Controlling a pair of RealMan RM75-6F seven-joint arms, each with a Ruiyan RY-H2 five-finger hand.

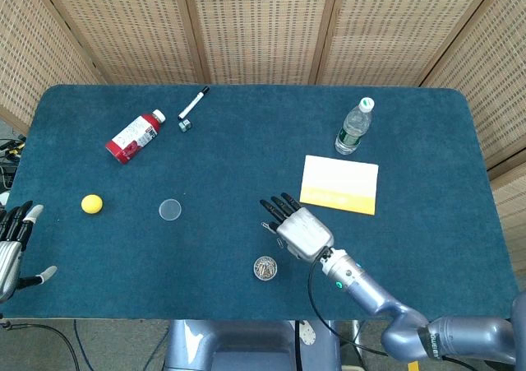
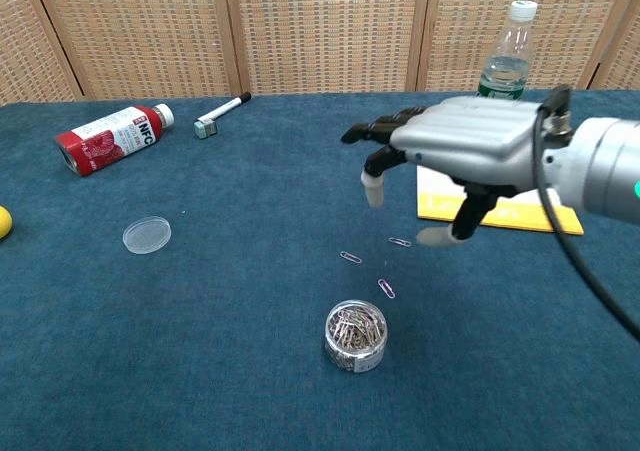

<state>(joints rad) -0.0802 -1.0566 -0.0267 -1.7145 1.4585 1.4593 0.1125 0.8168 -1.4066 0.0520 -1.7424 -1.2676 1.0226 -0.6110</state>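
My right hand above the loose paper clips, holding nothing.

My left hand (image 1: 12,252) waits, fingers apart, off the tabletop's (image 1: 246,153) left edge. Paper clips (image 2: 378,266) lie beyond the jar (image 2: 356,335); my right hand (image 2: 470,146) hovers just over them, fingers spread and empty, with open cloth all around.

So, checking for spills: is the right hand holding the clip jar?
No, the right hand hovers empty above the table, apart from the jar.
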